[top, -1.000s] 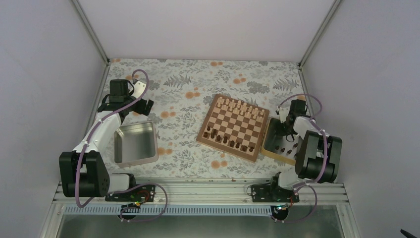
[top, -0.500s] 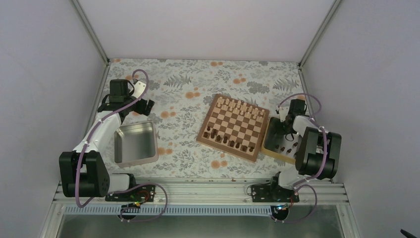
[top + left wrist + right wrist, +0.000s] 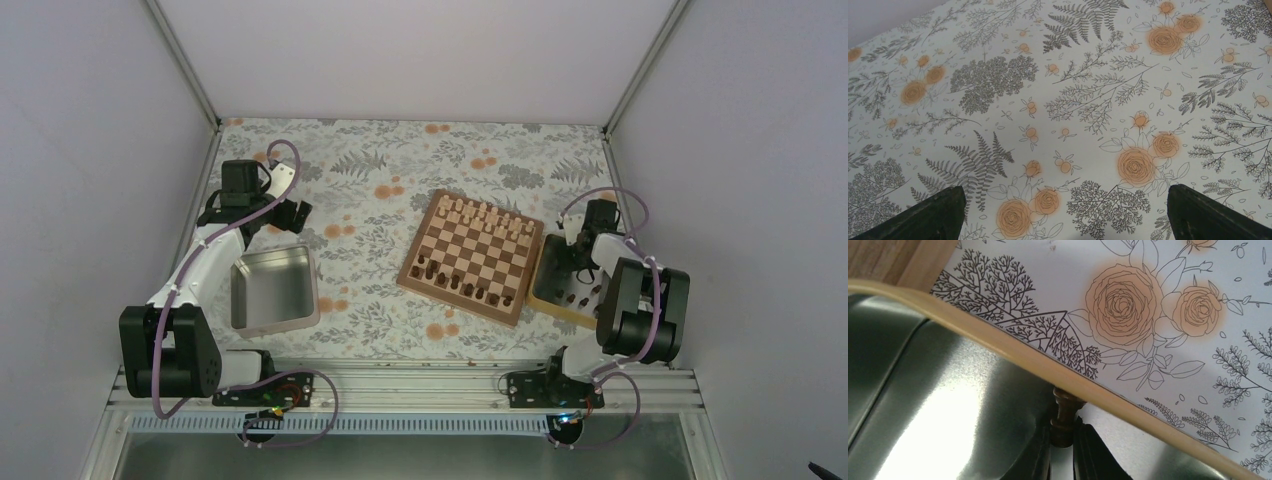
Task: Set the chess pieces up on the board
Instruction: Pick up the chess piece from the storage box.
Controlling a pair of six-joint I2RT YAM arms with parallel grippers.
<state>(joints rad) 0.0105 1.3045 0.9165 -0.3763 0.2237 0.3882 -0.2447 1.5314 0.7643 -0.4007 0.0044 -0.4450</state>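
chessboard point(image 3: 472, 255) lies angled on the floral table point(image 3: 370, 190), with cream pieces point(image 3: 480, 212) lined along its far edge and dark chess pieces point(image 3: 465, 288) standing along its near edge. just beside its right side sits a yellow-rimmed metal tray point(image 3: 555, 310) with more dark pieces in it. right claw point(image 3: 1062, 432) reaches into the tray and is closed on the stem of one dark piece point(image 3: 1064, 412), close under the tray's rim. left claw point(image 3: 1064, 192) hangs spread wide over bare table beyond the grey tin point(image 3: 272, 290), holding nothing.
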